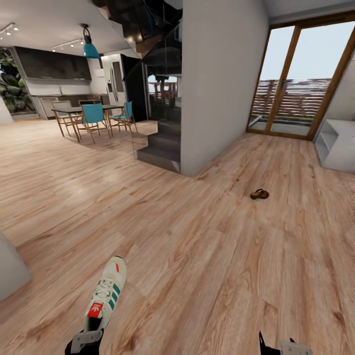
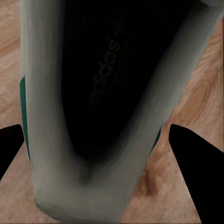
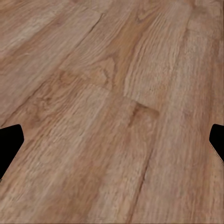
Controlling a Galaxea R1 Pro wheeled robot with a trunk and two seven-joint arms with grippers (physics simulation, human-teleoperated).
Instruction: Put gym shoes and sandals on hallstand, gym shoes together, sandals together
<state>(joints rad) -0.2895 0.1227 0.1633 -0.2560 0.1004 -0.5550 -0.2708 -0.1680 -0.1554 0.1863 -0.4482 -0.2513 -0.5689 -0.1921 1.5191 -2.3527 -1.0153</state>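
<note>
One gym shoe (image 1: 106, 291), white with green stripes and a red tongue label, hangs over the corridor floor (image 1: 197, 256) at the bottom left of the head view. My left gripper (image 1: 84, 341) is shut on its heel end. In the left wrist view the gym shoe (image 2: 70, 154) shows its dark opening between the black fingertips (image 2: 11, 144). A dark brown sandal (image 1: 259, 194) lies alone on the floor further ahead to the right. The pale grey hallstand (image 1: 337, 145) stands at the right edge. My right gripper (image 1: 283, 348) is open above bare planks (image 3: 116, 116).
A grey wall block (image 1: 222, 84) with a dark staircase (image 1: 160, 148) rises ahead in the middle. Glass doors (image 1: 301, 79) close the corridor's far end. A dining table with teal chairs (image 1: 93, 116) stands far left. A pale object (image 1: 10, 268) juts in at the left edge.
</note>
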